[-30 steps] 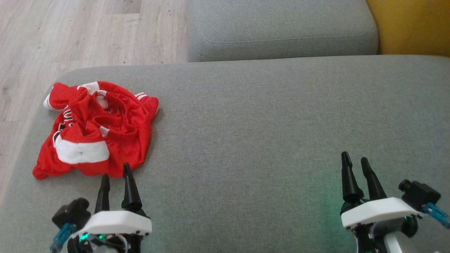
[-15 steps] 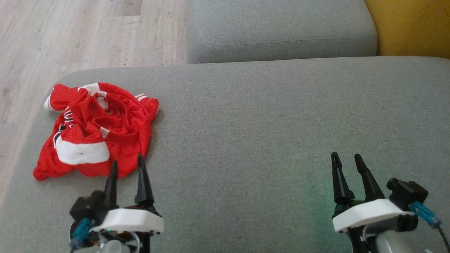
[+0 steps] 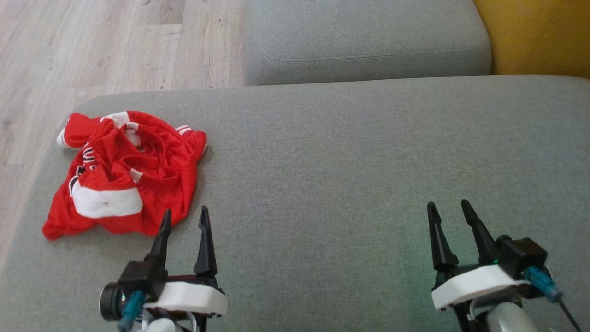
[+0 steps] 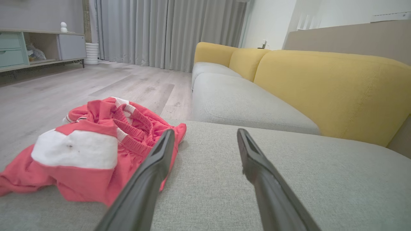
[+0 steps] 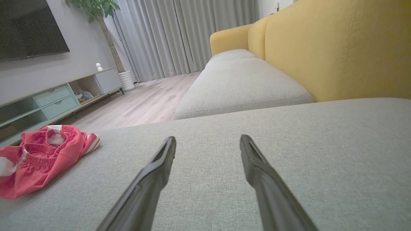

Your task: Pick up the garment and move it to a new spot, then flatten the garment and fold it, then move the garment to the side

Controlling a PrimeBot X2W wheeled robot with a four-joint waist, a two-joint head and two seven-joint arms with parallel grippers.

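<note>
You have the red and white garment (image 3: 124,173) lying crumpled on the grey sofa seat (image 3: 350,157), near its left edge by the wooden floor (image 3: 92,46). Your left pincer (image 3: 185,210) sits just beside the garment's near right corner. It is released, its two dark fingers spread with a clear gap and nothing between them. In the left wrist view one finger (image 4: 155,170) overlaps the garment's hem, but you cannot tell whether it touches the cloth; the other finger points over bare seat. The garment lies ahead and to the left of that pincer, bunched, with a white panel facing up on its near side. Your right pincer (image 3: 447,203) is well apart from the garment, over the right part of the seat, also released and empty. From its wrist view the garment shows far off to the left, at the seat's edge.
</note>
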